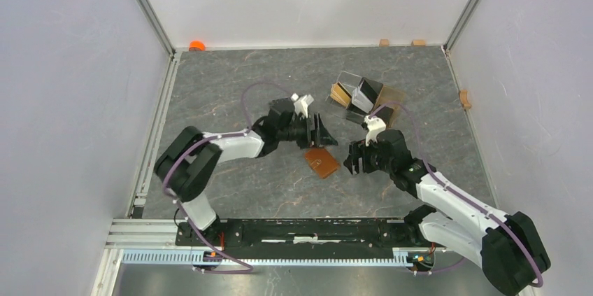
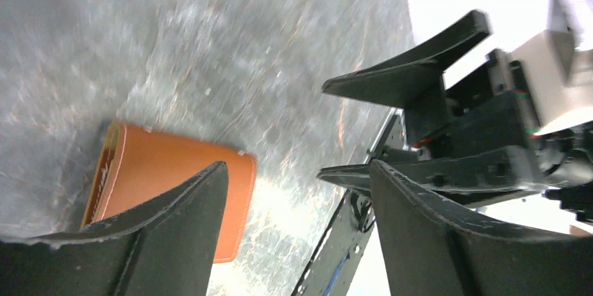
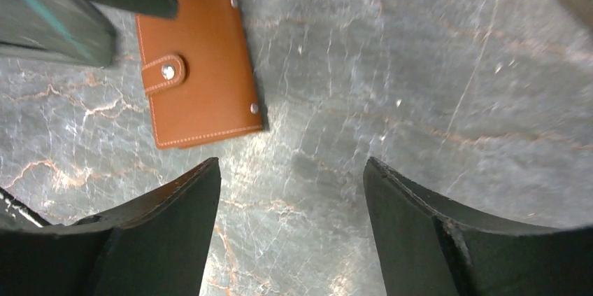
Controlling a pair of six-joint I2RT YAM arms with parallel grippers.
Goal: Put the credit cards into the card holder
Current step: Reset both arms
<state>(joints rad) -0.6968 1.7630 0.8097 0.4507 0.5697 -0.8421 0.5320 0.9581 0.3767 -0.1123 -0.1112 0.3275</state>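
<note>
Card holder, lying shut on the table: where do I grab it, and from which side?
Come straight down with the open right tool and pinch the card holder across its long edges, clear of the snap strap. It lies flat and closed, so probably only its edges offer purchase.

Smooth tan leather with a soft sheen, pale stitching along the edges and a bright metal snap stud (image 3: 168, 71): the card holder (image 3: 199, 65), near the middle of the table (image 1: 231, 86). The tabletop looks like grey stone, veined white and rust, faintly glossy. The left gripper (image 2: 299, 166) and right gripper (image 3: 290, 166) have matt black plastic fingers (image 3: 161, 226), rough along their edges. Towards the back, just right of centre, is a stand (image 1: 360, 94) of clear, amber-tinted plastic. The near rail (image 1: 147, 228) is black.
</note>
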